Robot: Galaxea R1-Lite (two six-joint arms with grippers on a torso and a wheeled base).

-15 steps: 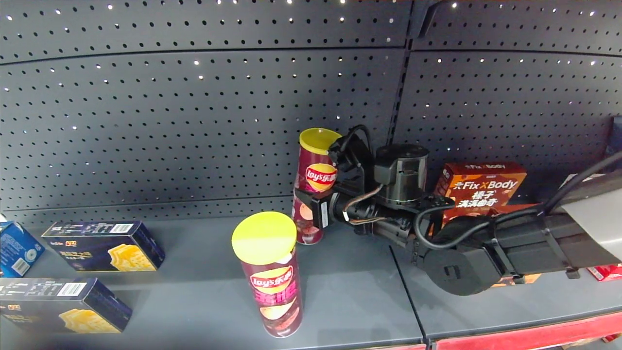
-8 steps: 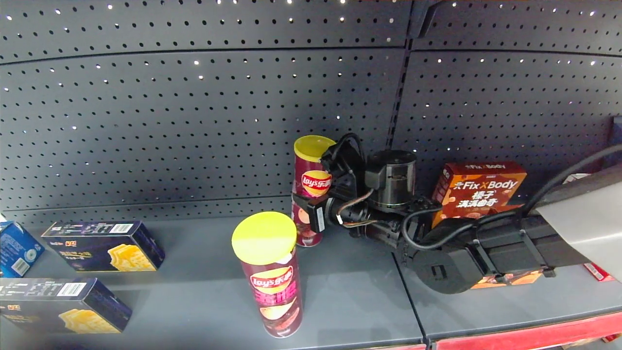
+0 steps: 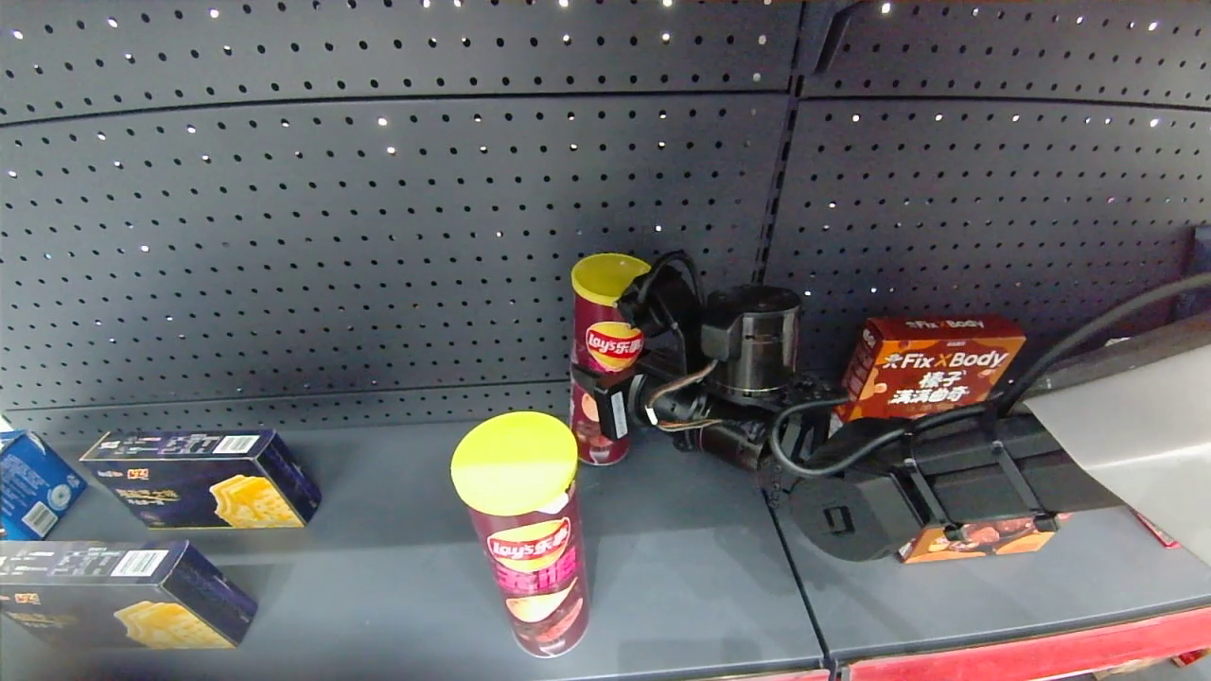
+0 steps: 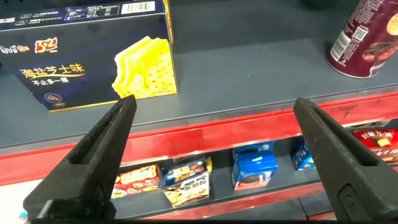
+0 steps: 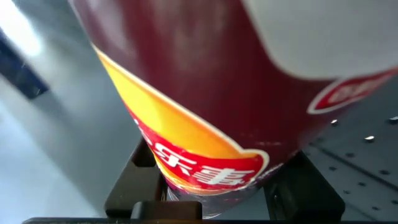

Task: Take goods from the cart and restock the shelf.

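Chip can stands upright at the rear of the shelf, at 1 o'clock from a second can. Right gripper is clamped on its midsection. Left gripper is spread wide, holding nothing, above the shelf's front edge.

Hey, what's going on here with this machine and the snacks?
A robot is restocking a shelf. Its right end effector is shut on a maroon chip can, upright near the back wall. A second can stands nearer the front, with blue cracker boxes on the left and an orange box on the right. The left end effector hangs open by the shelf's front edge.
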